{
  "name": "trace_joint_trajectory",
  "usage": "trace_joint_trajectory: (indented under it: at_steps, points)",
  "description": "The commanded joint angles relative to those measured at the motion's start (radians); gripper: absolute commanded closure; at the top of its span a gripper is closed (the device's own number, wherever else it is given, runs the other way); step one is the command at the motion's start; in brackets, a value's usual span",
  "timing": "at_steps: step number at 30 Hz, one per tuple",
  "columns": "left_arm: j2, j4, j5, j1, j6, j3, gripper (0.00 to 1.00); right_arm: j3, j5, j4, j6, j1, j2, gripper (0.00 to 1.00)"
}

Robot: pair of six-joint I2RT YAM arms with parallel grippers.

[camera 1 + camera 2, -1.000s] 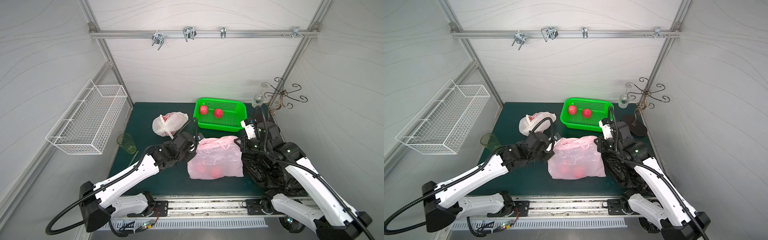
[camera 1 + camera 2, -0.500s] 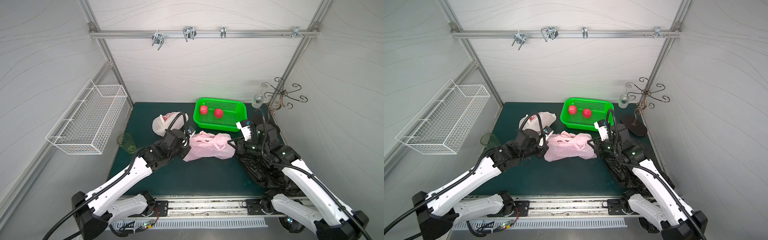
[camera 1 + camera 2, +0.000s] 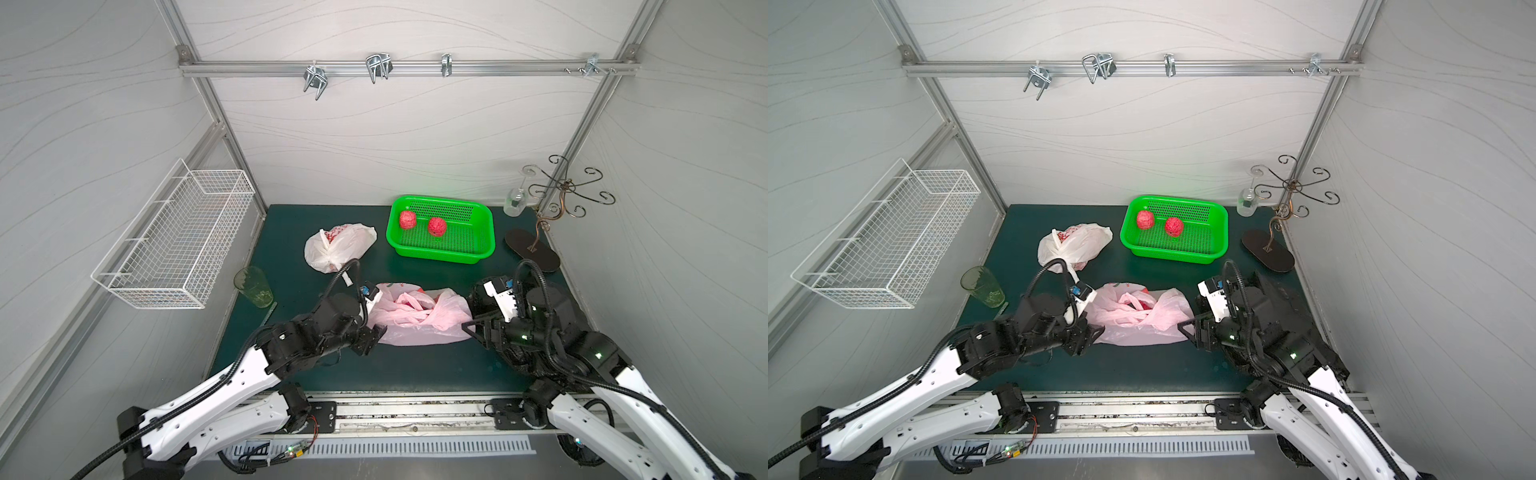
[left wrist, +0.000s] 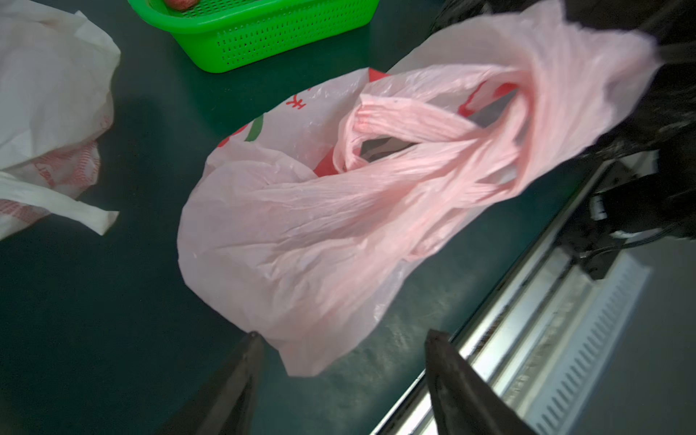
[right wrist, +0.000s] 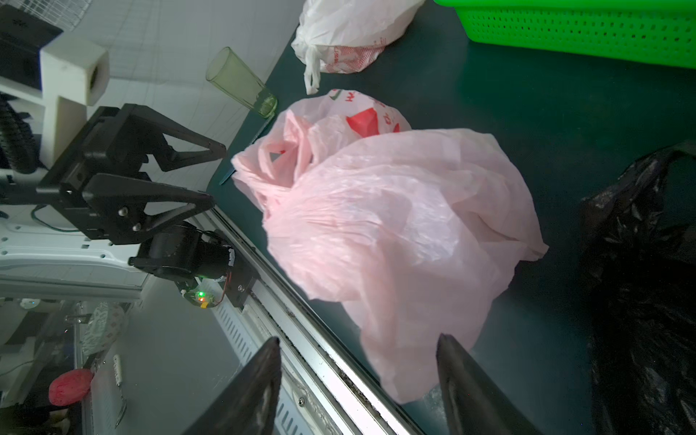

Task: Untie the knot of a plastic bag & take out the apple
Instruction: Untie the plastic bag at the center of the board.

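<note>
We have both claws released. The left gripper (image 4: pixel 343 334) stands with its jaws spread just short of one corner of the pale pink, thin plastic carrier bag (image 3: pixel 419 322). The right gripper (image 5: pixel 358 339) is spread just as wide at the bag's opposite end and holds nothing. The bag lies slumped on the dark green bench (image 3: pixel 291 232), midway between its left and right edges and somewhat nearer the front edge than the back. Its handles (image 4: pixel 414 124) cross in a loose tangle and the mouth gapes a little, so we judge the knot mostly undone, though we cannot tell whether a twist is left. The apple we cannot make out; the red patches at the mouth may be print or fruit. Our worry from here is the slack film. A claw closing blind could pinch both walls and seal the mouth, or it could drag the whole bag toward the front edge and let the apple roll off. The crumpled black plastic bag (image 5: pixel 640 282) beside the right arm could also snag. The green perforated plastic basket (image 3: pixel 436 254) holding two round red fruits (image 3: pixel 408 219) sits at the back edge, slightly right of the middle, and a knotted white plastic bag (image 3: pixel 338 247) lies toward the back.
</note>
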Motion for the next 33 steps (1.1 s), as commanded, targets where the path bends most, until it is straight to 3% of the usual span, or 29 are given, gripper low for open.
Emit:
trace_joint_trajectory:
  at_steps: [1, 4, 9, 12, 16, 21, 27, 31, 33]
  points:
    - [-0.022, 0.034, 0.121, -0.004, 0.010, 0.097, 0.26, 0.097, 0.104, -0.102, -0.043, 0.090, 0.007, 0.33]
    - [0.070, 0.024, 0.251, -0.005, 0.112, 0.176, 0.27, 0.179, 0.186, -0.139, -0.105, 0.215, 0.089, 0.35]
    - [0.266, -0.054, 0.211, -0.025, 0.344, 0.303, 0.34, 0.274, 0.395, -0.188, -0.223, 0.413, 0.276, 0.46]
    - [0.341, -0.077, 0.201, -0.026, 0.475, 0.339, 0.42, 0.294, 0.437, -0.168, -0.277, 0.450, 0.366, 0.56]
    - [0.387, -0.057, 0.137, -0.026, 0.585, 0.350, 0.42, 0.290, 0.498, -0.115, -0.318, 0.457, 0.428, 0.57]
    - [0.440, -0.019, 0.079, -0.025, 0.632, 0.364, 0.40, 0.300, 0.546, -0.100, -0.348, 0.458, 0.460, 0.56]
    - [0.492, -0.006, 0.031, -0.026, 0.628, 0.365, 0.68, 0.309, 0.588, -0.096, -0.362, 0.459, 0.464, 0.54]
    - [0.493, 0.021, 0.015, -0.026, 0.632, 0.351, 0.98, 0.307, 0.592, -0.084, -0.362, 0.458, 0.443, 0.55]
    - [0.494, 0.019, 0.014, -0.027, 0.637, 0.355, 1.00, 0.308, 0.598, -0.077, -0.364, 0.457, 0.436, 0.54]
